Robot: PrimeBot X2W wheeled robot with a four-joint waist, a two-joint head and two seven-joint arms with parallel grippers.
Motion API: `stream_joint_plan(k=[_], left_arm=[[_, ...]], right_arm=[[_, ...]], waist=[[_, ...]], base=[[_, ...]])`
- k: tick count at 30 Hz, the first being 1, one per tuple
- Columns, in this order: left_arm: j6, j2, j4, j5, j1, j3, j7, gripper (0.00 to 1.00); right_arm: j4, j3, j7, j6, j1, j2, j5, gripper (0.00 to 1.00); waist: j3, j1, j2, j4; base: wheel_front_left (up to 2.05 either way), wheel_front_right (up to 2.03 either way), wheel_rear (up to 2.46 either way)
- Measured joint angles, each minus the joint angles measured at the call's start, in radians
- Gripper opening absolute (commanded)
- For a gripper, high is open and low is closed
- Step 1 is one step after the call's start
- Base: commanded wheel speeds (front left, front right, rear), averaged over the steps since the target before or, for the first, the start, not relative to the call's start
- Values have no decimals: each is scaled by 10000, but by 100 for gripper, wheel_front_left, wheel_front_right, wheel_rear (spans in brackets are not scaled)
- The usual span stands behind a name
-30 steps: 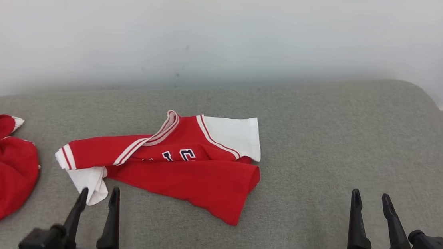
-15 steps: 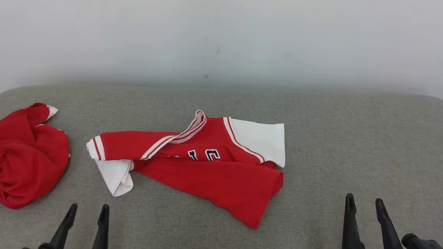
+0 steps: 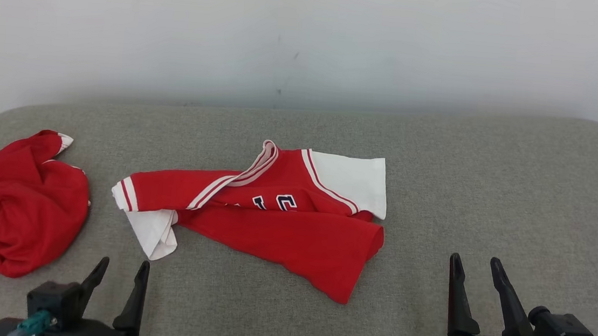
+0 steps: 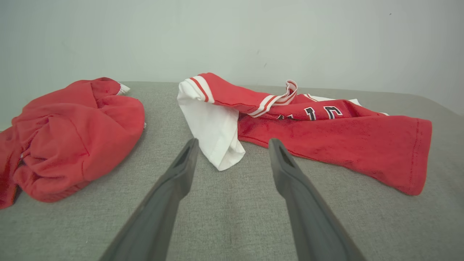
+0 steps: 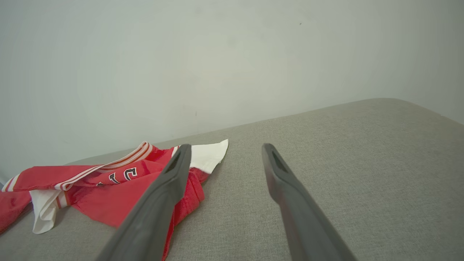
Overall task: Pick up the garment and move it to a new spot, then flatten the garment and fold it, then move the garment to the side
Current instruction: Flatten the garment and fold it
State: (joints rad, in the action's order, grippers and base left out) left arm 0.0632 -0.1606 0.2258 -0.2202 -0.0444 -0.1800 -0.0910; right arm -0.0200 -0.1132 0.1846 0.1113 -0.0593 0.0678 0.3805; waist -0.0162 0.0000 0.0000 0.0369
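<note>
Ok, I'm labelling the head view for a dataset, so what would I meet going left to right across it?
Crumpled mostly red cloth garment → red-and-white lettered jersey → right gripper, jaws open.

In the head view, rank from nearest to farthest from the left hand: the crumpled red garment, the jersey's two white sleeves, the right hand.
1. The near white sleeve, just ahead of the left hand.
2. The crumpled red garment, off to its left.
3. The far white sleeve, at the right end of the jersey.
4. The right hand, lower right.
</note>
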Motion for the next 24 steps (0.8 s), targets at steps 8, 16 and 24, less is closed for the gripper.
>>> stream_joint_plan(k=[8, 16, 24], left_arm=[[0, -257, 1952, 207, -1650, -75, 1434, 100], [-29, -382, 3310, 174, -2741, 178, 2144, 100], [-291, -328, 4284, 251, -3291, 136, 2416, 100]], right_arm=[[583, -134, -182, -88, 159, 261, -307, 100], [886, -109, -362, -105, 551, 472, -389, 100], [884, -15, -449, -104, 686, 497, -391, 100]], waist=[[-456, 0, 0, -385], [-1076, 1, 0, -851], [-1433, 1, 0, -1121]], base=[[0, 0, 0], [0, 0, 0], [0, 0, 0]])
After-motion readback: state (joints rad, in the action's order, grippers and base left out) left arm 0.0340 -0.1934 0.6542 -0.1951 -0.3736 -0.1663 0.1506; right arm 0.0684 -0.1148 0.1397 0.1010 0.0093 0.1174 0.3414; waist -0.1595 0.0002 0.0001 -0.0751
